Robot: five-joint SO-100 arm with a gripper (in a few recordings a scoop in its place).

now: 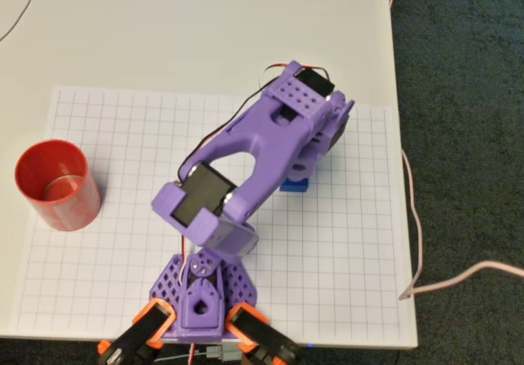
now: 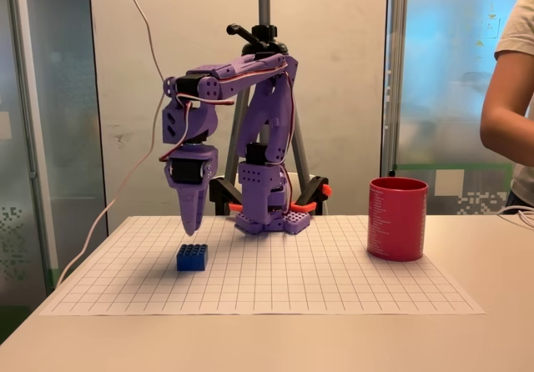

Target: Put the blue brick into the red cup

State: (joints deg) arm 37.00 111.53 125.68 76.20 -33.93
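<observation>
Blue brick (image 2: 192,257) sat on grid sheet (image 2: 334,280) on counter, directly beneath my jaws, untouched. Judged light, rigid, slick plastic; best gripped across flat sides. My jaws (image 2: 191,226) hung just above, pointing down; opening could not be told. Red cup (image 1: 56,183) stood upright well apart, apparently empty.

Purple arm (image 1: 246,156) bent over white grid sheet (image 1: 344,242), hiding most of blue brick (image 1: 295,187) beneath its outer end. Red cup (image 1: 57,185) upright at sheet's left edge, well apart from brick. Base (image 1: 199,295) clamped at table's (image 1: 164,29) near edge.
</observation>
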